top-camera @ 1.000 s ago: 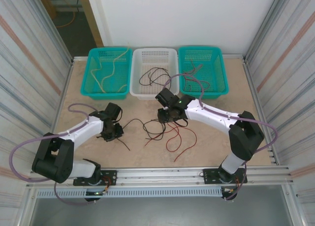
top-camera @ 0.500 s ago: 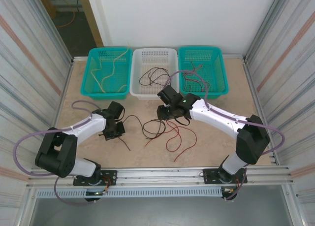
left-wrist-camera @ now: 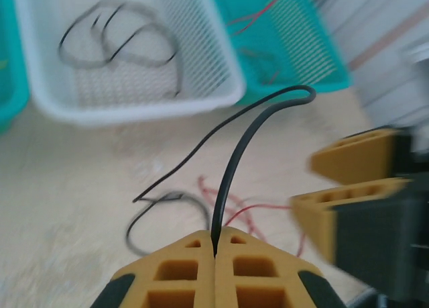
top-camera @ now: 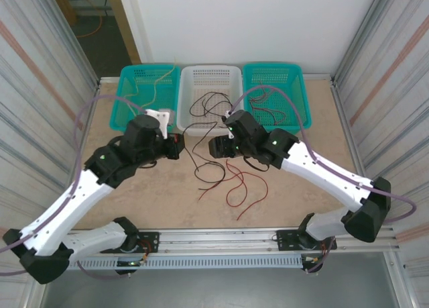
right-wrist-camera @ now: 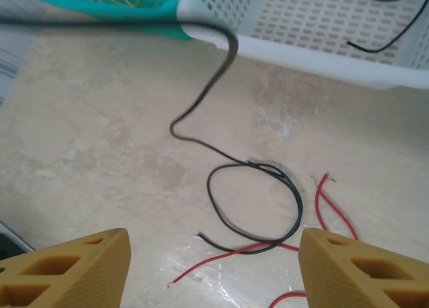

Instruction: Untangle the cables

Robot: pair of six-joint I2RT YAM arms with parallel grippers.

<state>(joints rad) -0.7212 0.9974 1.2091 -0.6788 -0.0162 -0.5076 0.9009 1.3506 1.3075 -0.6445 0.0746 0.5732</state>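
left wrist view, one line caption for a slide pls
Left gripper shut on a black cable arching toward the white basket, right gripper open alongside.

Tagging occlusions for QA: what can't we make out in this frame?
- Right wrist view: black cable raised end blurred, leaves the left edge.
- Top view: left gripper jaws too small and dark to read; black cable too thin to trace.
- Left wrist view: right gripper blurred, cut by the right edge.

A lab's robot test cell: a left arm [top-camera: 74,195] and a right arm [top-camera: 322,174] bolted to a metal rail [top-camera: 221,237], ribbed panels [top-camera: 40,86] walling the surface [top-camera: 295,200].
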